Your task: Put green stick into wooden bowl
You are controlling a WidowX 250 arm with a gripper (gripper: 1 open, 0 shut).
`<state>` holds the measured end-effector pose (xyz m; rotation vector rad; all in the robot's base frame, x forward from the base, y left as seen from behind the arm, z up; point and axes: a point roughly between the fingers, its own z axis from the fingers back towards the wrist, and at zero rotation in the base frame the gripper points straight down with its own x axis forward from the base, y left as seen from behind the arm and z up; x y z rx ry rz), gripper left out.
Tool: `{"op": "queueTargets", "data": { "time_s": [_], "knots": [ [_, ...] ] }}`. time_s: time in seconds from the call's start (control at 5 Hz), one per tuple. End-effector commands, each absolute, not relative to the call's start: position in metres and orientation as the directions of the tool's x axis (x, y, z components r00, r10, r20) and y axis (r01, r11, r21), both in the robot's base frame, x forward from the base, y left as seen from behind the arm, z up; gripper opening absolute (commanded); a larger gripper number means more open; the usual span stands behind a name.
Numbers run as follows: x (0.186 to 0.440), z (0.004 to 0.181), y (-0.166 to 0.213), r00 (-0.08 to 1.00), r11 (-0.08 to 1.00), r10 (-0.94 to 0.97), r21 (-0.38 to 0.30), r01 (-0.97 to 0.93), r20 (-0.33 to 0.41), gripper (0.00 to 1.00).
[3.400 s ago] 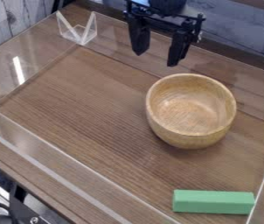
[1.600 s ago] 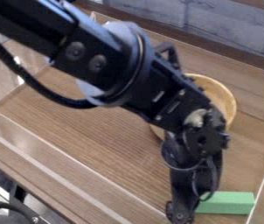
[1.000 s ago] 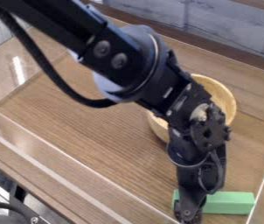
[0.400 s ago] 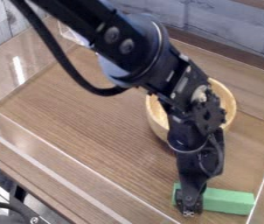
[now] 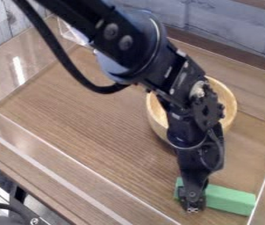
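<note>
**Gripper lowered over the green stick**

Where the wood-grain table (image 5: 76, 105) nears its front right corner, the green stick (image 5: 231, 198) is seen lying flat, a matte, bright green rectangular block. Its left end is covered by the gripper (image 5: 192, 199), which points steeply down with its fingers closed; the block is grasped by that end. Behind it, well apart, the wooden bowl (image 5: 223, 112) stands upright, round, thick-walled and light tan, largely hidden by the black arm (image 5: 135, 61). Clear plastic walls (image 5: 53, 180) are set around the table.
</note>
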<state>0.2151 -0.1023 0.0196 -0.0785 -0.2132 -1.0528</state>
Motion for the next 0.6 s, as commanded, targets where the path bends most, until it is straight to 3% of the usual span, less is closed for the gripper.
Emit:
{"op": "queueTargets", "data": {
  "time_s": [0.0, 0.4],
  "knots": [
    [0.2194, 0.0266, -0.1065, 0.529, 0.556, -0.813, 0.052, 0.830, 0.242, 1.00],
    [0.2240, 0.0279, -0.1031, 0.570, 0.592, -0.784, 0.023, 0.805, 0.246, 1.00]
  ]
}}
